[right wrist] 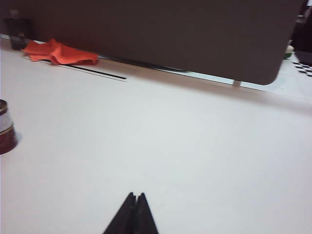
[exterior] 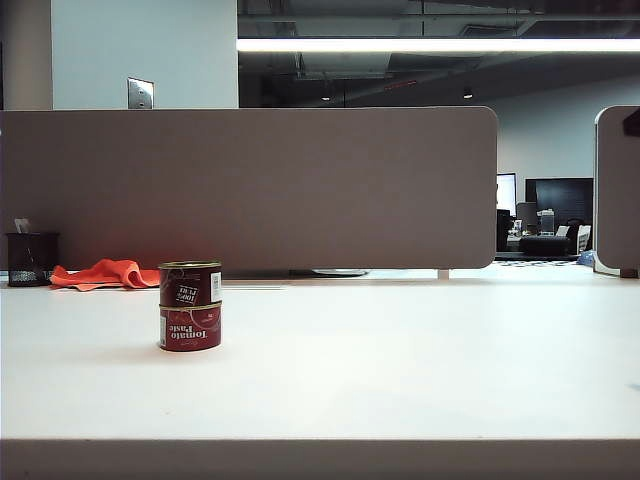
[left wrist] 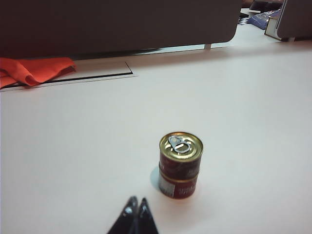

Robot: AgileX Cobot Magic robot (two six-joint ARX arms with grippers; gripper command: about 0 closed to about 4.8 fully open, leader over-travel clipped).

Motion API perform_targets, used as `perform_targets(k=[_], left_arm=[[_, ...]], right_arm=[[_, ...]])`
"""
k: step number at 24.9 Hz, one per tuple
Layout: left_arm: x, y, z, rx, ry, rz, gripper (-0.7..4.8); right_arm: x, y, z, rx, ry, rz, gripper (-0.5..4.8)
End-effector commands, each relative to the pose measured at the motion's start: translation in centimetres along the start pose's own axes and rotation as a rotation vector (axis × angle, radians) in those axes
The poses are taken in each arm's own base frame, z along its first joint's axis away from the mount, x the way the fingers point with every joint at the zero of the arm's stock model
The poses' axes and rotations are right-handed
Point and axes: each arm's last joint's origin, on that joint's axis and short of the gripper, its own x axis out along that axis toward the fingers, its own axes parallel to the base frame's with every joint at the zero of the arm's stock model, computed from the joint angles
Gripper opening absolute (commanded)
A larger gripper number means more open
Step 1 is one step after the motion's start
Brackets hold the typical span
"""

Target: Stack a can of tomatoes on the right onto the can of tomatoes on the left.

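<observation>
Top can point(exterior: 190, 284) sits on bottom can point(exterior: 190, 328), lower left: stack complete. Left pincer point(left wrist: 136, 204) and right pincer point(right wrist: 136, 199) are clenched, empty, clear of it.

Left tool point(left wrist: 136, 201) black, right tool point(right wrist: 135, 195) black (tapered tips)

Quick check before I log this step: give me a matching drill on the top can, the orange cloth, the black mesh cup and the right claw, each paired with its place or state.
Things:
1. top can
2. orange cloth
3. black mesh cup
4. right claw

Places or states:
A. far left, against the divider
B. shut, holding nothing
C. resting on the bottom can
D. crumpled at the table's back edge, beside the cup

Pairs: 1-C, 2-D, 3-A, 4-B
</observation>
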Motion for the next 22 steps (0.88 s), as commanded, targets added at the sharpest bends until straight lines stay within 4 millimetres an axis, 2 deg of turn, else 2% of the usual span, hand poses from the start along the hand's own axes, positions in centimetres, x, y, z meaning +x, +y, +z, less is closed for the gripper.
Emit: perform_targets(k=[1,10,15,22], left_arm=[[0.1,0.0,-0.4,-0.002,0.000,-0.005,-0.05],[0.3,0.0,-2.1,-0.003,0.037,-0.004,-0.05],[0.0,0.0,-2.1,-0.002,0.001,-0.003,-0.05],[-1.0,0.1,-3.1,-0.003,-0.022,0.001,-0.05]], right_arm=[[0.0,0.0,0.0,0.019,-0.021,0.011,-0.06],[0.1,0.1,-0.4,0.017,-0.004,0.002,-0.06],[0.0,0.1,-0.6,0.021,-0.011,0.004,-0.06],[-0.9,-0.1,-1.4,0.070,-0.071,0.004,-0.06]])
